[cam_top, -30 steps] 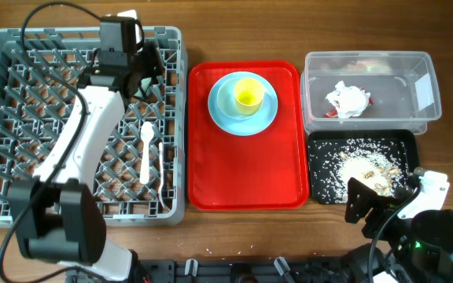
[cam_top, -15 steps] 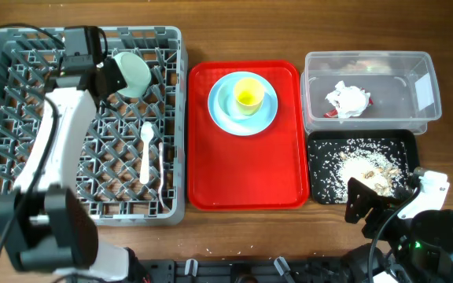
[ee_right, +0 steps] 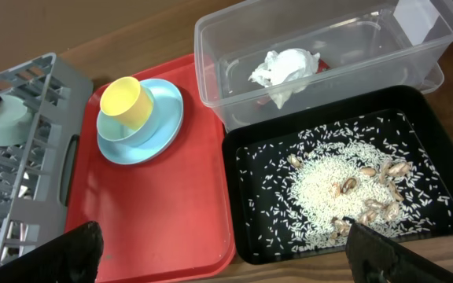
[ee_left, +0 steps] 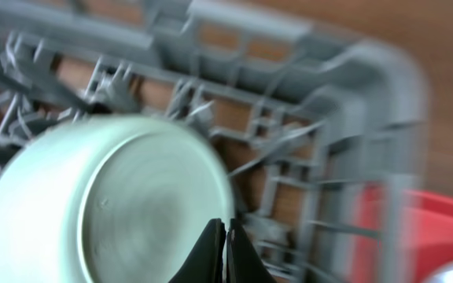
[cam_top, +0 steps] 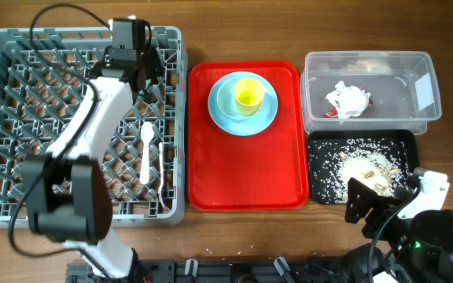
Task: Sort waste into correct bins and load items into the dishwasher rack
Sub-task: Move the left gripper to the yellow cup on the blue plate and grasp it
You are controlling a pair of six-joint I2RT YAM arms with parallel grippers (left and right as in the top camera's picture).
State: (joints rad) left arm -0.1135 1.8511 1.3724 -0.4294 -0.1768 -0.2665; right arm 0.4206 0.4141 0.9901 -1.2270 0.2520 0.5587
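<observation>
Left end effector point(ee_left: 225, 236) carried bowl point(ee_left: 93, 212) rightward.

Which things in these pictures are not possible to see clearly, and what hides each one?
1. The bowl: the left arm covers it overhead; motion blurs it in the left wrist view; the left edge cuts it in the right wrist view.
2. Whether the bowl rests on the rack pegs: hidden likewise.
3. The wrapper: red print too small to read.
4. The brown pieces among the food scraps: too small to identify.
</observation>
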